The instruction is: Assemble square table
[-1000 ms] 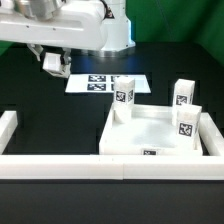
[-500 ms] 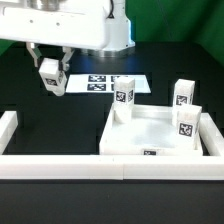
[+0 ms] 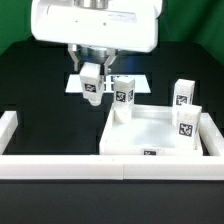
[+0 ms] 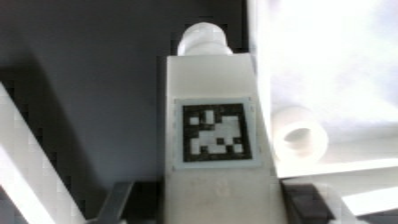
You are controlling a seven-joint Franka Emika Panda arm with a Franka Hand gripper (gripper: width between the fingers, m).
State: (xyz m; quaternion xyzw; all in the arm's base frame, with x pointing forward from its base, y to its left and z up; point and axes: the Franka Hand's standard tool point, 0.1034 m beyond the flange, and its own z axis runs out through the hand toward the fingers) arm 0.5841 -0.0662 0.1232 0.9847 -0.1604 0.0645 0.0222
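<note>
The square table's white tray-like top (image 3: 150, 128) lies at the exterior view's right. Three tagged white legs stand upright at its corners: one at the far-left corner (image 3: 124, 95), one at the far right (image 3: 183, 95), one in front of that (image 3: 188, 123). My gripper (image 3: 91, 84) hangs just left of the top, shut on a fourth tagged leg (image 3: 91, 90) held off the table. In the wrist view this leg (image 4: 217, 120) fills the middle between my dark fingers (image 4: 313, 196), with the top's white surface (image 4: 338, 60) beside it.
The marker board (image 3: 128, 80) lies behind the gripper, partly covered by it. A long white border rail (image 3: 60, 166) runs along the front, and a short one (image 3: 8, 128) stands at the exterior view's left. The table surface is black.
The gripper has carried the leg from the exterior view's left toward the right and slightly down, ending close to the top's left corner leg. Its grip has not changed.
</note>
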